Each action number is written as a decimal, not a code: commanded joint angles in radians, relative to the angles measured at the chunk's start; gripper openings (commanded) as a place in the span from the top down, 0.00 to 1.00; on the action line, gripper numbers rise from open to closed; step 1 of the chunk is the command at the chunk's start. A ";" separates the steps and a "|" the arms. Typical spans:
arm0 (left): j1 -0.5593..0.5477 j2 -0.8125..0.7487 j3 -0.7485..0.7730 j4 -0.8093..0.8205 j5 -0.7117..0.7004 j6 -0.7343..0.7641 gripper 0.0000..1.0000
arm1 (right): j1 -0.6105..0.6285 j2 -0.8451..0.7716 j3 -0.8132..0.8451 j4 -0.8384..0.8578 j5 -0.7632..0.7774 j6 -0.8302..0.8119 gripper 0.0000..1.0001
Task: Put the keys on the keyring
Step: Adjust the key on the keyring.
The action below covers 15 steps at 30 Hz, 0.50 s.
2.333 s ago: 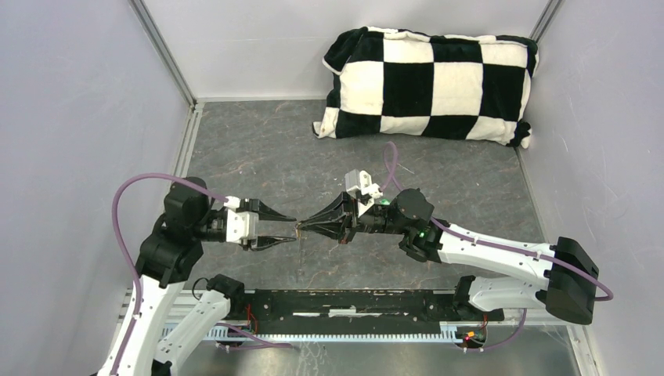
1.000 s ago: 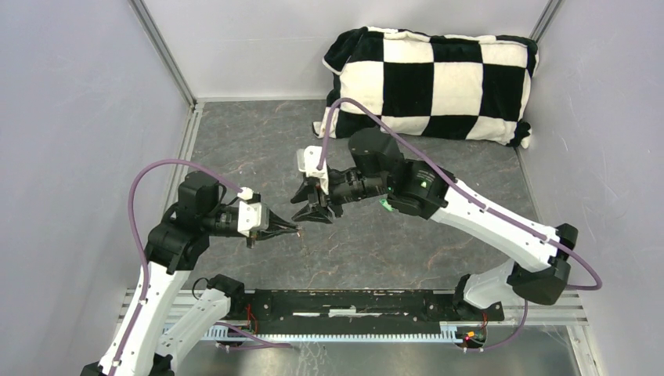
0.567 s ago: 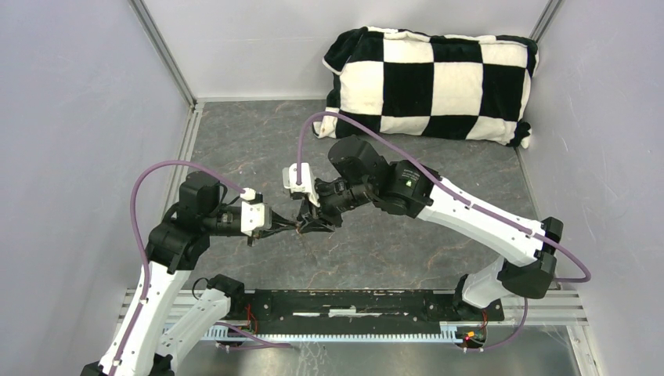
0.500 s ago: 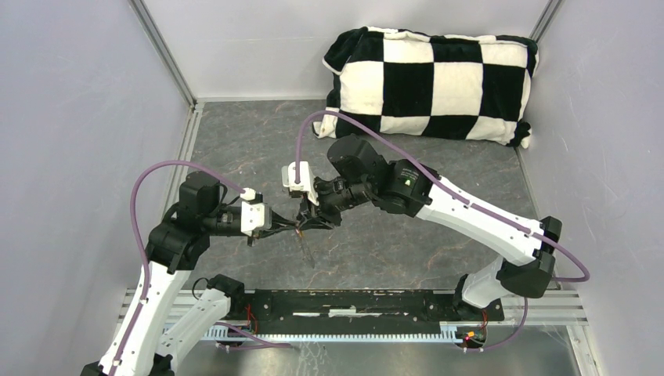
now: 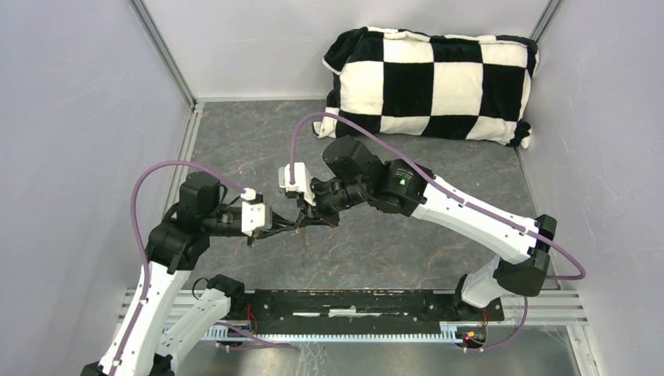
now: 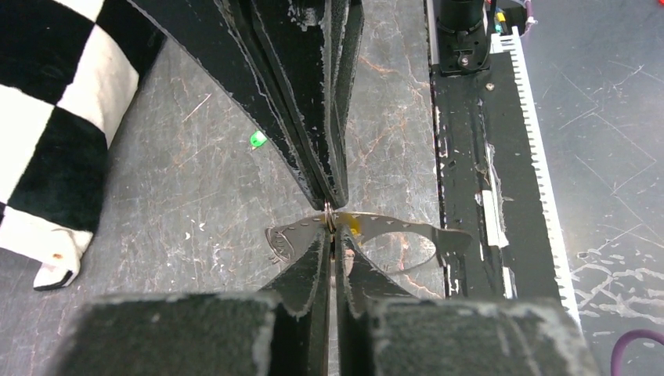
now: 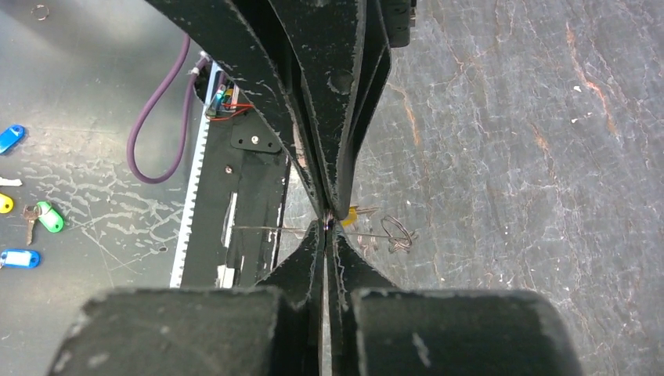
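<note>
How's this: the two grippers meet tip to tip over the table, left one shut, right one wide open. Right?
No: the right gripper is shut too, as the left wrist view shows, tip to tip with the shut left gripper.

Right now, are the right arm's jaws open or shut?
Shut: right wrist view shows the right jaws pressed together to the tips, pinching the thin keyring wire.

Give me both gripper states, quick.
Left gripper: closed, pinching the keyring wire.
Right gripper: closed at the same wire by the yellow key; actual grip cannot be told.
</note>
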 commanded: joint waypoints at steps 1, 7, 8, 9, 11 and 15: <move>-0.003 -0.011 0.007 0.018 0.039 0.025 0.75 | -0.001 -0.022 0.013 0.065 0.051 0.020 1.00; -0.003 -0.062 -0.007 0.016 -0.034 0.078 0.49 | -0.084 -0.184 -0.263 0.423 -0.044 0.208 1.00; -0.003 -0.076 -0.017 0.016 -0.042 0.097 0.50 | -0.097 -0.219 -0.319 0.525 -0.071 0.254 1.00; -0.002 -0.088 -0.027 0.017 -0.050 0.113 0.51 | -0.108 -0.247 -0.384 0.605 -0.089 0.318 1.00; -0.003 -0.114 -0.062 0.070 -0.067 0.076 0.55 | -0.120 -0.297 -0.478 0.765 -0.119 0.382 1.00; -0.002 -0.171 -0.142 0.220 -0.052 -0.076 0.55 | -0.124 -0.332 -0.601 0.965 -0.135 0.482 1.00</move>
